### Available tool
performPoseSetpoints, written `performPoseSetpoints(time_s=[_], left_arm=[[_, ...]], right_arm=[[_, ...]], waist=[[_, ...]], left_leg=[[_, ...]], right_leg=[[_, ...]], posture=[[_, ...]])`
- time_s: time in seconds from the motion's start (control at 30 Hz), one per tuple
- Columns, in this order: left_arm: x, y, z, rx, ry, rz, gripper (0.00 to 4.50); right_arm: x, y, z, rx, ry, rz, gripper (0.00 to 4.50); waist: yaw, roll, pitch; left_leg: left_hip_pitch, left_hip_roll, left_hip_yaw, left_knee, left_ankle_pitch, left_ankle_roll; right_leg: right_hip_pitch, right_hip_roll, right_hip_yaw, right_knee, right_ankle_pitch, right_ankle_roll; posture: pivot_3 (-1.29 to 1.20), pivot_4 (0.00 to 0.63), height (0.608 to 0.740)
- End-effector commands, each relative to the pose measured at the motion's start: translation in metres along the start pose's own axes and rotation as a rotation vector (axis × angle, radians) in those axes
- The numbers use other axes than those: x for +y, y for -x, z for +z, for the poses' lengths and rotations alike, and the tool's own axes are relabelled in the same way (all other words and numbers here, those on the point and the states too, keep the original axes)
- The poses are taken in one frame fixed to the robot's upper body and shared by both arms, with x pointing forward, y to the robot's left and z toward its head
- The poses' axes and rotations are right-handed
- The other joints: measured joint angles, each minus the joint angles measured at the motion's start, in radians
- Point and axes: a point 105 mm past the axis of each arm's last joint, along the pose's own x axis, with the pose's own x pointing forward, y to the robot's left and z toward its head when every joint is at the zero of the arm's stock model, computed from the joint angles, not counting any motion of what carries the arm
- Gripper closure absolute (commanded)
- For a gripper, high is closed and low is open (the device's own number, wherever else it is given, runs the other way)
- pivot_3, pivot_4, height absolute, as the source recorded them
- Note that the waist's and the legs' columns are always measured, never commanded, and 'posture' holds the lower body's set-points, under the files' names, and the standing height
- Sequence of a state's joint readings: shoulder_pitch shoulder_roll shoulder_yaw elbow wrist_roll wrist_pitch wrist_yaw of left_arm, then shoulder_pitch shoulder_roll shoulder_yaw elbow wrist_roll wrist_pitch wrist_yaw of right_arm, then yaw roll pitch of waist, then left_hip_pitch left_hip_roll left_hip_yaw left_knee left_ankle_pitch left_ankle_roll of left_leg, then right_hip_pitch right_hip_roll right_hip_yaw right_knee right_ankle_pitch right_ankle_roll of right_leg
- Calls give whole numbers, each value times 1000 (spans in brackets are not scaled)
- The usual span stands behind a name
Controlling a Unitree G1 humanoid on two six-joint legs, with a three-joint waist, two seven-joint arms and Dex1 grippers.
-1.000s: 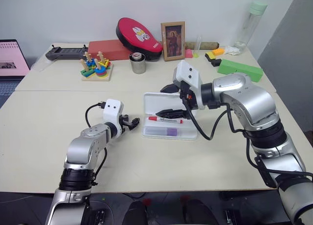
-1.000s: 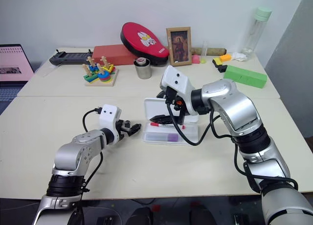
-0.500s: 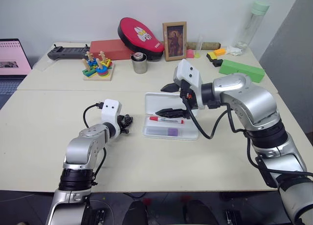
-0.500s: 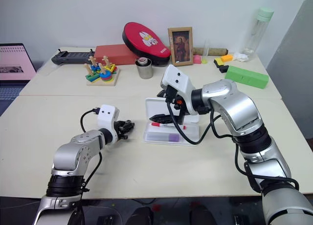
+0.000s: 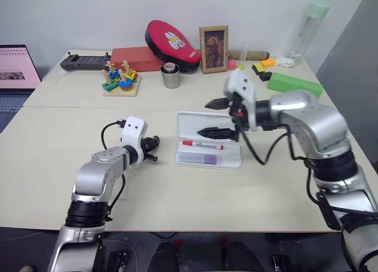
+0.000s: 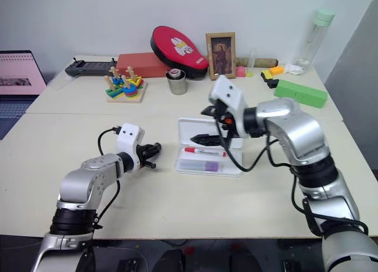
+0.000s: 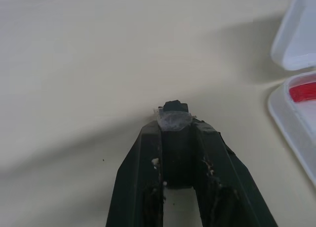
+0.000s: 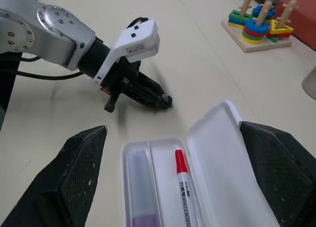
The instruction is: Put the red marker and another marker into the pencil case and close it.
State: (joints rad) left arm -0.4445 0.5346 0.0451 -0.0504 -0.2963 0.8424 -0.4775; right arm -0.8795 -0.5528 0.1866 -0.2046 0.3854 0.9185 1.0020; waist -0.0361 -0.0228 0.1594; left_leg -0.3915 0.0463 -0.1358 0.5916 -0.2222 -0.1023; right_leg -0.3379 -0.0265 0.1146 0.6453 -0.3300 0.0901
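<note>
Table (image 5: 177,189) beige, white wall behind; left gripper (image 5: 155,149) jaws closed, right gripper (image 5: 216,117) jaws wide.

Open pencil case, both markers inside.
White pencil case (image 5: 235,161) lies mid-table, lid flat open on the far side. Red marker (image 5: 202,145), white barrel, red cap to the left, lies lengthwise in the tray; pale purple marker (image 5: 196,158) lies parallel on its near side.
</note>
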Motion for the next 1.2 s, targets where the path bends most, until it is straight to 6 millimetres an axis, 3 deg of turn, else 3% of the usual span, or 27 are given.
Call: performPoseSetpoints(time_s=[0.03,0.13,0.2,0.47,0.73,0.93,1.2], left_arm=[[-23,18,43,-103,-143,-215,4040],[-56,40,59,-106,-268,-500,4040],[-68,42,66,-108,-327,-601,4040],[-121,-17,66,-56,-557,-833,4040],[-165,-48,66,-35,-587,-986,4040],[-181,-51,58,-5,-606,-1048,4040],[-184,-54,43,40,-619,-1048,4040]], right_arm=[[12,28,15,-76,14,20,0],[8,44,8,-64,-7,-43,0],[4,50,1,-44,-16,-95,0],[-3,76,-43,81,-90,-290,0],[9,94,-67,134,-150,-380,0],[12,97,-69,129,-171,-429,0],[12,97,-71,121,-187,-459,0]], waist=[[2,0,0],[1,1,0],[4,1,1],[9,1,1],[2,2,1],[3,2,1],[3,2,1]], left_leg=[[0,0,0,-1,0,0],[-1,0,0,-1,0,0],[-1,0,1,-1,0,0],[-2,-1,1,2,0,0],[-6,-1,1,1,0,1],[-5,-1,1,1,1,2],[-4,-1,1,2,2,3]], right_leg=[[0,0,0,0,0,0],[-1,0,0,-1,0,0],[0,0,0,-2,0,0],[1,0,0,-2,0,1],[-1,0,-1,-3,0,0],[-1,0,-1,-2,0,0],[0,0,-1,-1,0,1]], posture=[[0,150,740],[0,150,740],[0,150,740],[0,150,740],[0,150,740],[0,150,740],[0,150,740]])
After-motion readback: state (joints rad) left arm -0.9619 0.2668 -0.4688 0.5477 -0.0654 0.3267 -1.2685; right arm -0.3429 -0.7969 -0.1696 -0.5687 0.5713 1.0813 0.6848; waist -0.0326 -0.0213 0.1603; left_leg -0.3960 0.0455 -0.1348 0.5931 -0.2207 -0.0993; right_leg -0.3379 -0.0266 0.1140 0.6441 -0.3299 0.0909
